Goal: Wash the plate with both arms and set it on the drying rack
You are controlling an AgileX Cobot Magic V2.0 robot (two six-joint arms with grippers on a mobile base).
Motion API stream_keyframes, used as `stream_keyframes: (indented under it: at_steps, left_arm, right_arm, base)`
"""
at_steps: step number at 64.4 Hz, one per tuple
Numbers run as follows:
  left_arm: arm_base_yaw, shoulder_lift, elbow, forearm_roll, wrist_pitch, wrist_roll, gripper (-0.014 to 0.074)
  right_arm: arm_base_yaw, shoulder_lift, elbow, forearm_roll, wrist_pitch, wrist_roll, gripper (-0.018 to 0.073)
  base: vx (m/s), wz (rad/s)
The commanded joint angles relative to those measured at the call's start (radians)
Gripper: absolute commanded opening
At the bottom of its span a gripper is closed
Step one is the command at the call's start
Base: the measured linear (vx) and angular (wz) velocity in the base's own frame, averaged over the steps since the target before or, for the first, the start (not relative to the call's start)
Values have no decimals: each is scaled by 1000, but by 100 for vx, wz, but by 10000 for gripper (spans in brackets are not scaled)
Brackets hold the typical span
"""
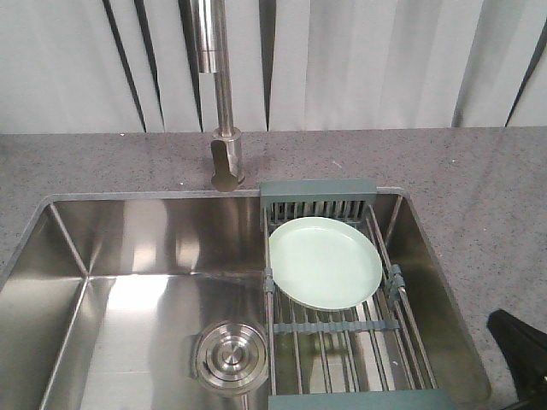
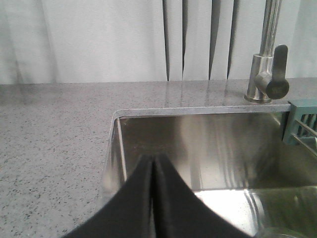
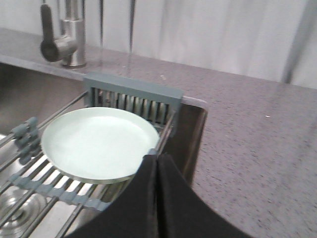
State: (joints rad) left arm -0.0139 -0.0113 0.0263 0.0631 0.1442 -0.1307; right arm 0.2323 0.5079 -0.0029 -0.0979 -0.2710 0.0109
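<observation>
plate (image 1: 325, 260) lies flat on the drying rack (image 1: 318, 198), at 3 o'clock of the sink (image 1: 128, 256) | left fingers (image 2: 152, 166) pressed together, empty, in front of the sink | right fingers (image 3: 157, 163) pressed together, empty, over the counter at the sink's front right | judged: placing done, little left

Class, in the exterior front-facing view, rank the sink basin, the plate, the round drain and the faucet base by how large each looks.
1. Sink basin, largest by far.
2. Plate, lying on the drying rack.
3. Round drain.
4. Faucet base, smallest; it sits farther back, so this ranking is less sure.
</observation>
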Motion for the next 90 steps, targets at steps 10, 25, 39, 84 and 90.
stream_keyframes:
  at_steps: [10,25,39,84,90]
  left_arm:
    - [-9,-16,15,-9,-80,0,-2]
    - [-9,-16,15,-9,-80,0,-2]
    - [-9,-16,15,-9,-80,0,-2]
    - [-9,-16,15,-9,-80,0,-2]
    - [-9,-16,15,-9,-80,0,-2]
  right_arm:
    - [-182,-217,49,140,27,-11,-10]
    - [-208,-393,49,43,107,-45,-10]
    - [-208,-533,50,20,286,-44,-10]
    - [-208,-532,50,21,287,-3,-10]
    - [-208,-532,50,21,287,-3,-10]
  base:
    - [0,0]
    - [0,0]
    - [0,0]
    - [0,0]
    - [0,0]
